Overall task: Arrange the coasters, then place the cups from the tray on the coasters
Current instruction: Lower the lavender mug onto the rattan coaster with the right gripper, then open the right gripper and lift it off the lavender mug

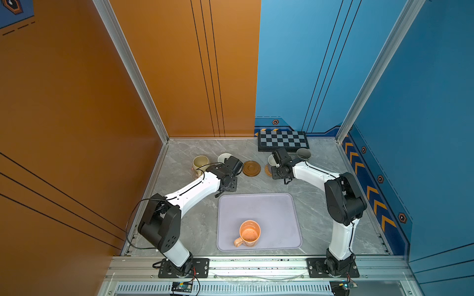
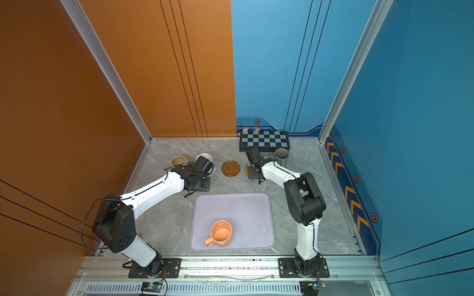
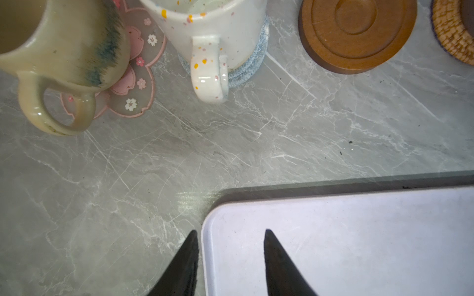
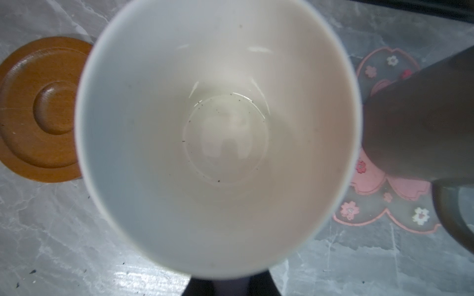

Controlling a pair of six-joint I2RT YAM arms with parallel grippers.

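Table [image 1: 315,205]: grey marble top, carrying everything below.
Tray [image 1: 256,205]: pale lavender, at the near middle of the table, with one cup on it.
Checkerboard [image 1: 283,141]: black and grey, against the far wall, right of centre.
Left gripper [image 3: 230,233]: partly open and empty, above the tray's far left corner; one finger is over the table, the other over the tray.
Right gripper [image 4: 232,283]: jaws pinched together at the lavender cup's near side, tips hidden under its rim.
Grey cup [image 1: 304,153]: far right, standing on a pink flower coaster [image 4: 384,200].
Orange cup [image 1: 249,233]: upright near the tray's front edge, handle towards the left.
Beige cup [image 1: 200,164]: far left, on the other pink flower coaster [image 3: 136,84].
Speckled cup [image 3: 205,30]: just beside the beige one, on the blue-grey crocheted coaster [image 3: 252,64].
Lavender cup [image 4: 220,128]: white inside, over the rattan coaster [image 3: 451,33].
Wooden coaster [image 1: 251,168]: bare, between the speckled and lavender cups.
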